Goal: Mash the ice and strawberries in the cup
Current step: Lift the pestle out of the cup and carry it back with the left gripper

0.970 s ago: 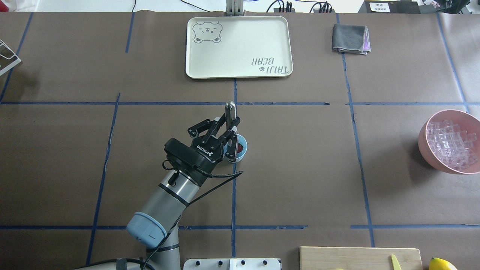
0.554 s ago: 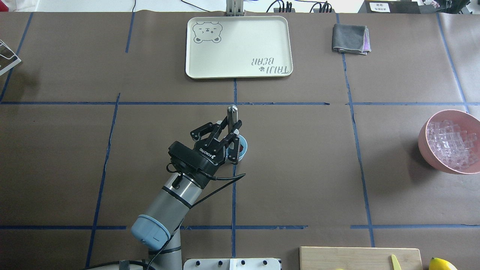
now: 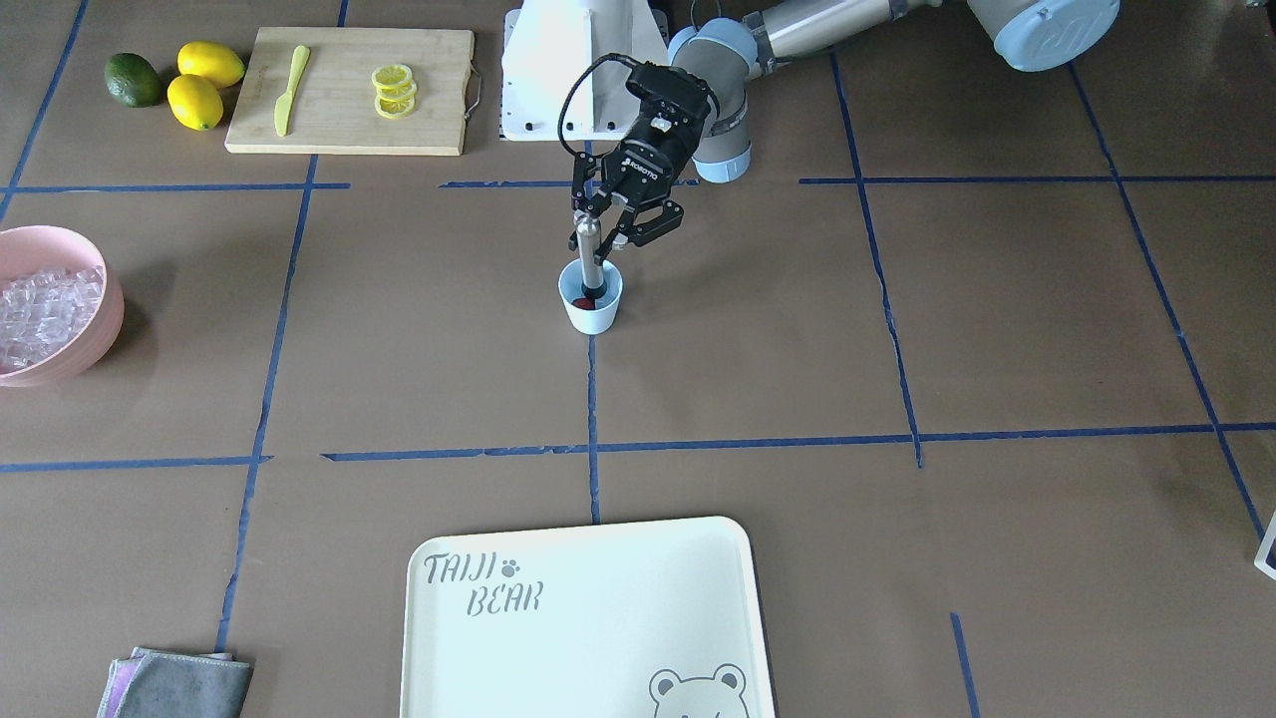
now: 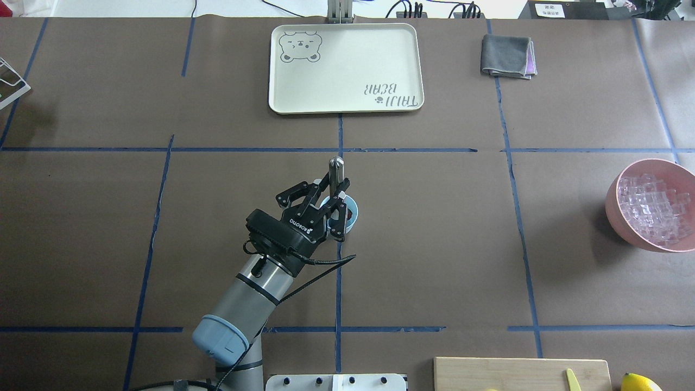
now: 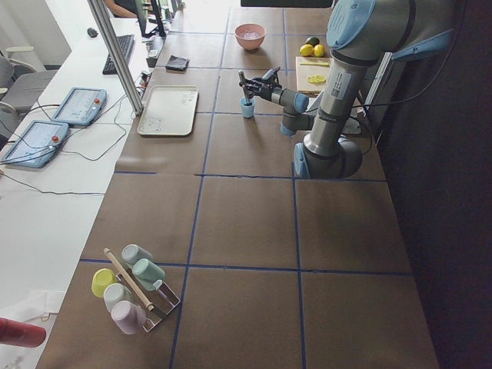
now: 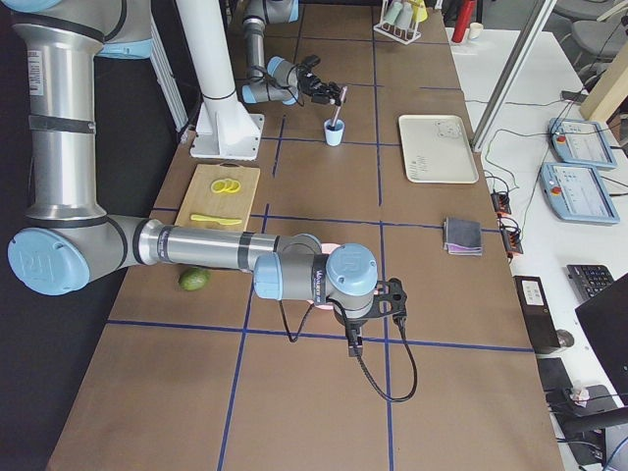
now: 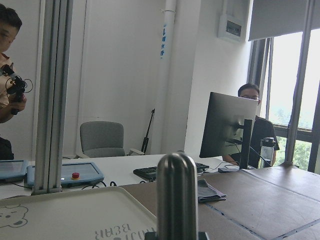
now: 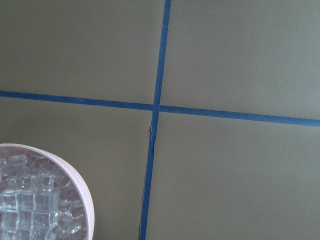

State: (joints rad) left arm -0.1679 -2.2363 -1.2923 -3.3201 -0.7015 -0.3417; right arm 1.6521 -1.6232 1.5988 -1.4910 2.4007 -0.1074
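My left fingers [image 4: 330,189] are gripping the muddler [image 4: 336,169], pressing the strawberry [image 3: 582,302]; pushing off-centre, I am risking tipping the unheld cup [image 3: 595,316]. My right fingers [image 6: 396,300] are wide open.

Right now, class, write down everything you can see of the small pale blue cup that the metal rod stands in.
The cup is small, handleless and tapered, whitish-blue outside and light blue inside, smooth like plastic. It stands upright on the brown paper-covered table, over a blue tape line. A red strawberry lies inside it. A metal muddler, held by the left gripper above the rim, reaches down into the cup to the berry.
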